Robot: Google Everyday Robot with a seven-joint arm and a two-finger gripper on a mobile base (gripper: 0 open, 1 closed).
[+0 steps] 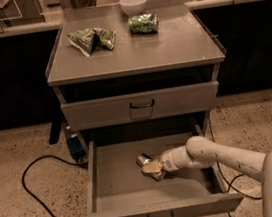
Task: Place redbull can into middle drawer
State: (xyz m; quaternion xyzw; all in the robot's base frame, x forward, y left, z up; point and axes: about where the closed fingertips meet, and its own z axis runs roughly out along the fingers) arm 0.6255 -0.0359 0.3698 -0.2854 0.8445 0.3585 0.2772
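Observation:
The middle drawer [117, 186] is pulled out wide below the cabinet, grey with long side walls and a thin wire handle at its front. The redbull can [144, 160] lies inside it, near the centre, its shiny round end pointing back left. My gripper [153, 168] reaches into the drawer from the right on a white arm and sits right at the can, covering most of it. I cannot tell whether the can rests on the drawer floor.
A closed upper drawer front [140, 106] sits above. On the cabinet top [177, 44] lie two green foil snack bags [91, 38] [143, 23] and a white bowl [133, 3]. A black cable [33, 188] loops on the speckled floor at left.

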